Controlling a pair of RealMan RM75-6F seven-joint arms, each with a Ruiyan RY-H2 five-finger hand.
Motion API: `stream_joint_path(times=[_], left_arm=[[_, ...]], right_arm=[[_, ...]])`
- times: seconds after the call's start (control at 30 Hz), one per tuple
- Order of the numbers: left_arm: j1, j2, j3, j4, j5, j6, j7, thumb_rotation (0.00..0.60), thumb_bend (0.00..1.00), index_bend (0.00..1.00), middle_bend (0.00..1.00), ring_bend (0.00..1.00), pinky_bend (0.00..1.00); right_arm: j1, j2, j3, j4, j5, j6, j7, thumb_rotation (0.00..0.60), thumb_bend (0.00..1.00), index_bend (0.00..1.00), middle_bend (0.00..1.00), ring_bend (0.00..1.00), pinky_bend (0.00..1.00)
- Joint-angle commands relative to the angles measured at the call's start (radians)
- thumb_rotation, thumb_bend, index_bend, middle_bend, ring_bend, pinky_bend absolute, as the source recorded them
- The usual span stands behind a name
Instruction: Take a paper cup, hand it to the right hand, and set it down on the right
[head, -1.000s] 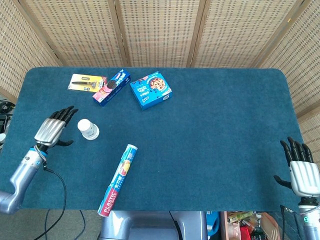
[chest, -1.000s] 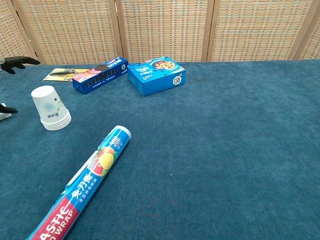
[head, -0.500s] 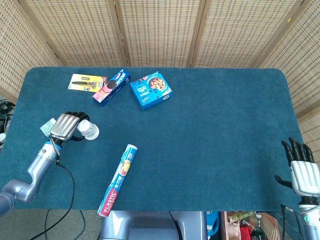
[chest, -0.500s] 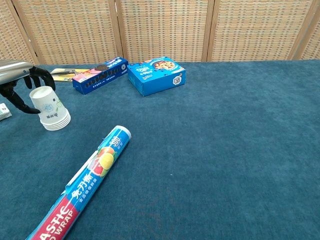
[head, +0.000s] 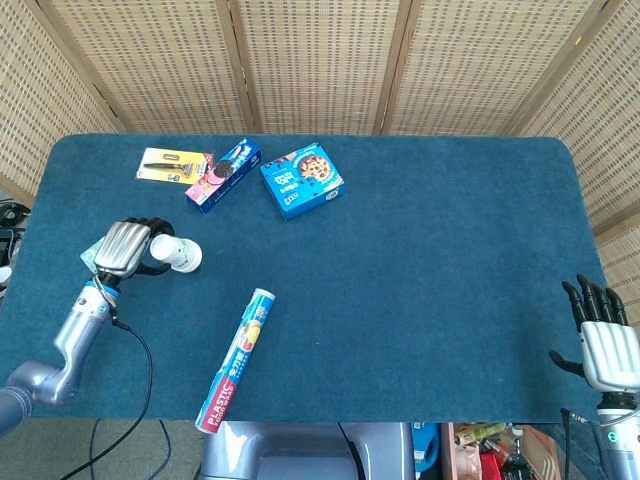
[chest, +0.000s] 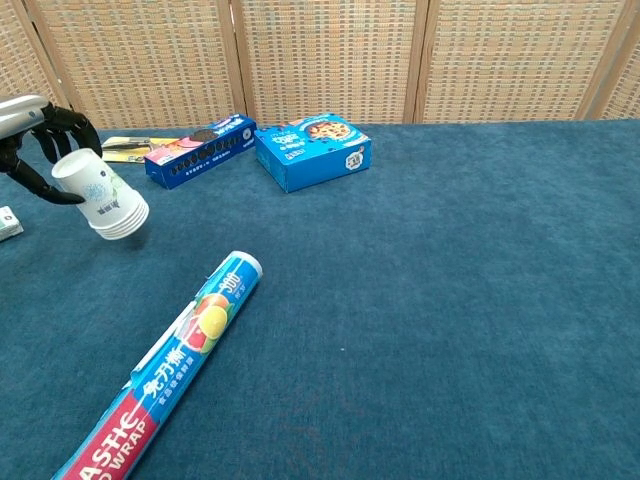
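Note:
A stack of white paper cups (head: 178, 252) (chest: 100, 198) sits at the left of the blue table, leaning towards the left with its wide end lowest. My left hand (head: 125, 245) (chest: 35, 140) grips the narrow closed end, its dark fingers curled round it. Whether the stack's rim still touches the cloth I cannot tell. My right hand (head: 605, 345) hovers past the table's front right corner with its fingers spread and nothing in it; the chest view does not show it.
A roll of plastic wrap (head: 237, 360) (chest: 165, 365) lies diagonally near the front edge. At the back left are a blue cookie box (head: 301, 179) (chest: 312, 151), a long Oreo box (head: 223, 174) (chest: 200, 150) and a yellow packet (head: 172, 164). A small white packet (head: 92, 255) lies beside my left hand.
My left hand moved right to the cup stack, closed its fingers round the top, and has tilted the stack's top to the left. The right hand stayed still.

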Motion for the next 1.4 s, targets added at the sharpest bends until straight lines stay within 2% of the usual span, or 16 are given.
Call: stream_joint_path(times=[0.03,0.23,0.27,0.37,0.43,0.67,0.83,1.07,1.27,1.4], left_arm=[[0.032,0.059,-0.061,-0.142,-0.035,0.059,-0.254,0.6,0.2,0.47,0.43,0.43,0.4],[0.042,0.114,-0.101,-0.274,-0.073,-0.006,-0.641,0.6,0.2,0.48,0.44,0.43,0.4],[0.033,0.115,-0.115,-0.313,-0.091,-0.053,-0.77,0.6,0.2,0.48,0.44,0.43,0.4],[-0.001,0.116,-0.115,-0.326,-0.069,-0.132,-0.916,0.6,0.2,0.48,0.44,0.43,0.4],[-0.023,0.102,-0.113,-0.322,-0.056,-0.162,-0.967,0.6,0.2,0.48,0.44,0.43,0.4],[-0.116,-0.007,-0.123,-0.288,-0.049,-0.247,-1.047,0.6,0.2,0.48,0.44,0.43,0.4],[-0.201,-0.104,-0.154,-0.238,-0.067,-0.311,-1.076,0.6,0.19,0.48,0.44,0.43,0.4],[-0.314,-0.194,-0.205,-0.173,-0.106,-0.405,-1.081,0.6,0.2,0.48,0.44,0.43,0.4],[-0.36,-0.228,-0.227,-0.143,-0.136,-0.45,-1.063,0.6,0.2,0.48,0.44,0.43,0.4],[-0.372,-0.242,-0.237,-0.134,-0.159,-0.468,-1.048,0.6,0.2,0.48,0.44,0.43,0.4]], right_arm=[[0.001,0.0,-0.001,-0.002,-0.005,0.002,0.001,0.6,0.0,0.0,0.0,0.0,0.0],[0.005,-0.001,-0.001,0.005,-0.018,0.003,0.017,0.6,0.0,0.0,0.0,0.0,0.0],[0.015,0.0,-0.004,0.023,-0.043,0.002,0.026,0.6,0.0,0.0,0.0,0.0,0.0],[0.035,0.002,-0.01,0.074,-0.092,-0.003,0.073,0.6,0.0,0.0,0.0,0.0,0.0],[0.047,0.002,-0.01,0.102,-0.113,-0.006,0.101,0.6,0.0,0.0,0.0,0.0,0.0],[0.101,0.006,0.002,0.187,-0.182,-0.004,0.203,0.6,0.0,0.0,0.0,0.0,0.0],[0.161,0.007,0.007,0.243,-0.258,0.003,0.299,0.6,0.0,0.02,0.0,0.0,0.0],[0.275,-0.067,0.024,0.41,-0.398,0.1,0.476,0.6,0.0,0.23,0.03,0.0,0.0],[0.374,-0.124,0.03,0.491,-0.471,0.128,0.507,0.6,0.0,0.35,0.1,0.0,0.09],[0.46,-0.174,0.032,0.519,-0.523,0.13,0.497,0.6,0.01,0.39,0.13,0.0,0.13]])
